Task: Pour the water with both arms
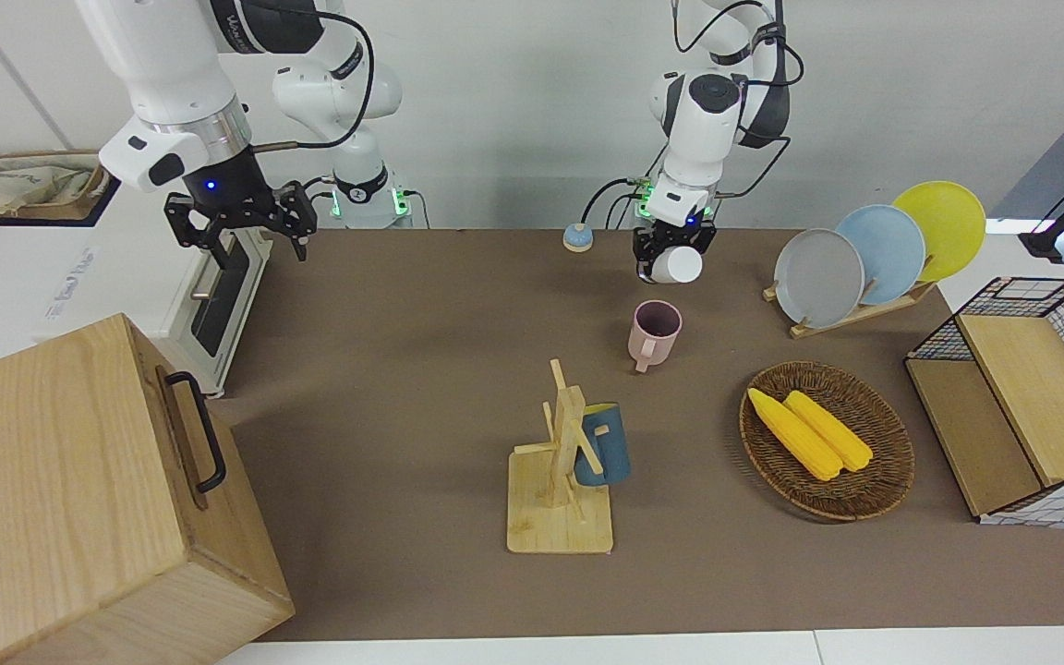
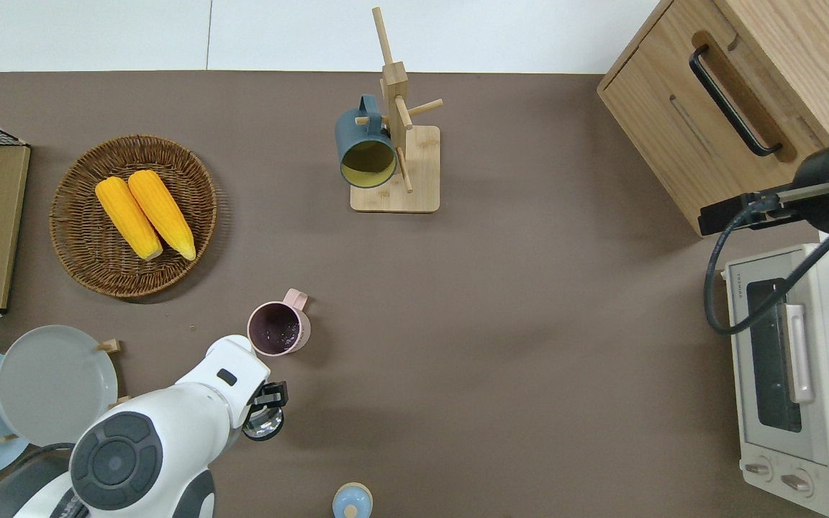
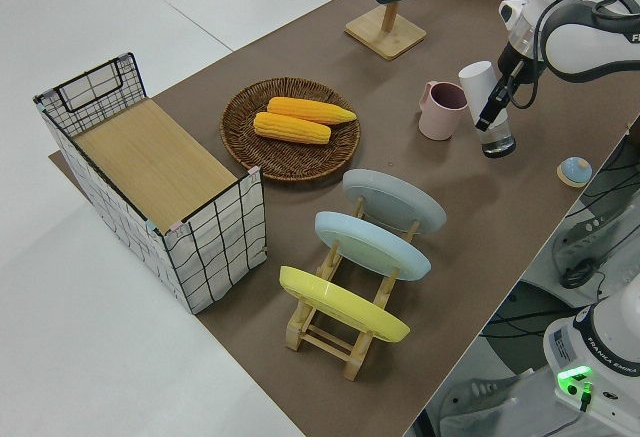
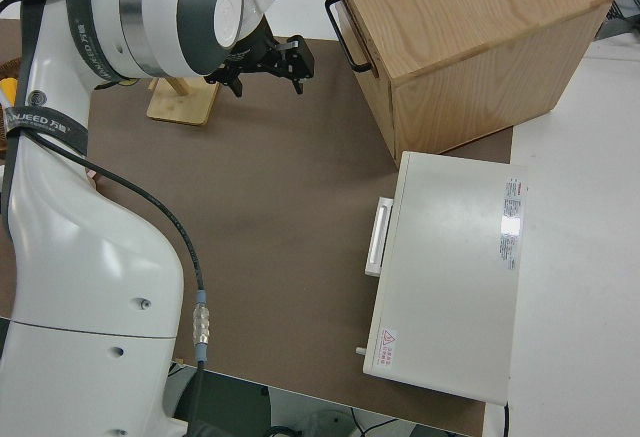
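Left gripper (image 2: pixel 265 410) around clear glass (image 2: pixel 263 423), near pink mug (image 2: pixel 278 328).

Front view faces robots, overhead looks down, both share table (image 1: pixel 421 369)

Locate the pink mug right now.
The pink mug stands upright on the brown table, toward the left arm's end, nearer to the robots than the wicker basket. The left gripper holds a clear bottle just beside it.

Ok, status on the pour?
Left gripper shut on clear bottle, upright, near pink mug. Right gripper open, parked. Nothing in the way.
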